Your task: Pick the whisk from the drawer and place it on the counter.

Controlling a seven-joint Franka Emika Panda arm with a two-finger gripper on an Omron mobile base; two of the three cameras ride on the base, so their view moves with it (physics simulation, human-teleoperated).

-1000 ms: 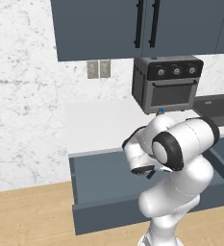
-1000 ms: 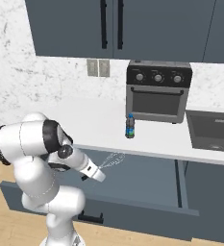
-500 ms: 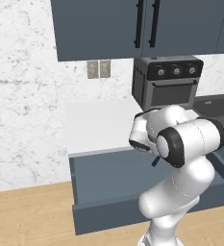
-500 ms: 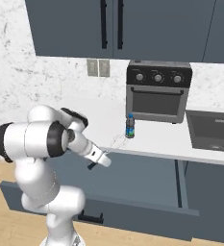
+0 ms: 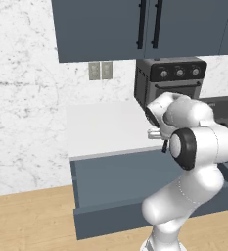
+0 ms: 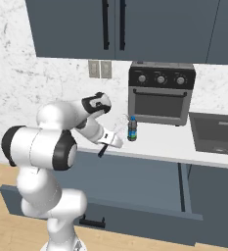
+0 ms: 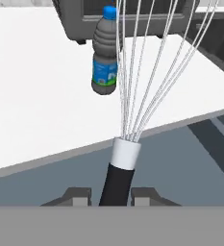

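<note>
My gripper (image 7: 111, 197) is shut on the whisk's thin dark handle (image 7: 119, 178). Its silvery wire head (image 7: 143, 72) fans out over the front edge of the white counter (image 7: 36, 96). In the right base view the gripper (image 6: 108, 143) holds the whisk (image 6: 103, 149) tilted, above the open slate-blue drawer (image 6: 135, 184) and just left of the small blue bottle (image 6: 132, 128). From the left base camera the gripper (image 5: 159, 137) hangs over the drawer (image 5: 118, 176) at the counter's (image 5: 103, 127) front edge, with the dark handle (image 5: 164, 146) poking down.
A blue-labelled bottle (image 7: 105, 53) stands on the counter right behind the wire head. A black toaster oven (image 6: 159, 98) sits at the back, with a dark sink (image 6: 216, 132) to its right. Upper cabinets (image 5: 135, 24) hang above. Open counter lies left of the bottle.
The arm has swung up and toward the counter, carrying the whisk from low over the drawer up to the counter's front edge near the bottle.
</note>
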